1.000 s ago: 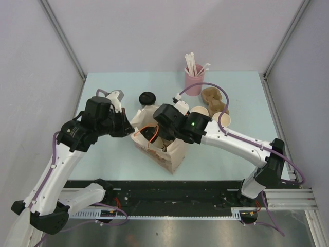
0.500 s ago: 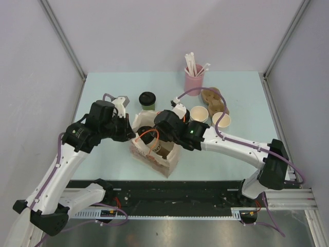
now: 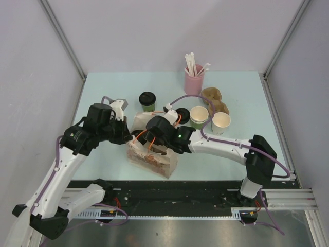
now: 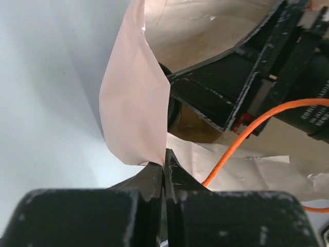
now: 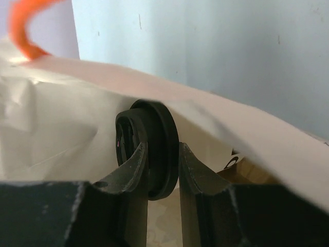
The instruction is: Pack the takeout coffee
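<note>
One green cup (image 3: 147, 101) is standing behind the paper bag (image 3: 153, 158). The left gripper (image 4: 164, 169) is pinching the bag's rim. The right gripper (image 5: 162, 154) is squeezing a black-lidded cup (image 5: 154, 126), maybe the white one, inside it.

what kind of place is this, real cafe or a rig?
Likely a lab test cell staged as a café: bare grey panels box in the table, an aluminium rail runs by the arm bases, and the props are a paper bag, lidded green cup, pink cup of straws.
</note>
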Motion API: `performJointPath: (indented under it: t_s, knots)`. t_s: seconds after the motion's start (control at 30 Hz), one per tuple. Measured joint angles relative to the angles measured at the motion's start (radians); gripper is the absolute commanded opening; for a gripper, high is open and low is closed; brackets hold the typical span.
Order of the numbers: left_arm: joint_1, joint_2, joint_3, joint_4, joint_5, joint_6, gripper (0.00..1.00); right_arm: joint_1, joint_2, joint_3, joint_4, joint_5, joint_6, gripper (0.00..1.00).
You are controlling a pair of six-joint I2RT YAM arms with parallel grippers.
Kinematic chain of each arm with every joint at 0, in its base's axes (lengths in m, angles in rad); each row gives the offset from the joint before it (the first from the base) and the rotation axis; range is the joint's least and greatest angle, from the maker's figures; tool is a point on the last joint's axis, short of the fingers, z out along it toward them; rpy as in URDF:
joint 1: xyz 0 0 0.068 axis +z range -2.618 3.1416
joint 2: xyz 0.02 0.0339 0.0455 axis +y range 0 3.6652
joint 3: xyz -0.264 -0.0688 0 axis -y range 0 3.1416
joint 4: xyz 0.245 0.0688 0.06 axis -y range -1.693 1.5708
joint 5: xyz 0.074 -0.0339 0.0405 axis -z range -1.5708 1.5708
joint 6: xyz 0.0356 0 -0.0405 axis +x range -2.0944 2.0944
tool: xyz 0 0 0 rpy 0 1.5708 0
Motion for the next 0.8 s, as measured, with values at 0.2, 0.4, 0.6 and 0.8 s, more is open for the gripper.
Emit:
performJointPath:
  t_s: [0.2, 0.4, 0.6, 0.8]
  knots:
    - [0.002, -0.027, 0.0, -0.035, 0.003, 0.072, 0.56, 0.03, 0.032, 0.0, 0.012, 0.003, 0.035, 0.0]
    - [0.006, 0.004, 0.121, -0.096, 0.001, 0.134, 0.77, 0.039, 0.032, 0.0, 0.008, 0.02, 0.023, 0.0]
    - [0.052, 0.131, 0.342, -0.105, 0.014, 0.142, 0.73, 0.065, 0.032, 0.0, 0.008, 0.025, -0.039, 0.0]
    - [0.088, 0.197, 0.289, -0.111, 0.066, 0.252, 0.77, 0.071, 0.032, 0.0, 0.008, 0.006, -0.096, 0.0]
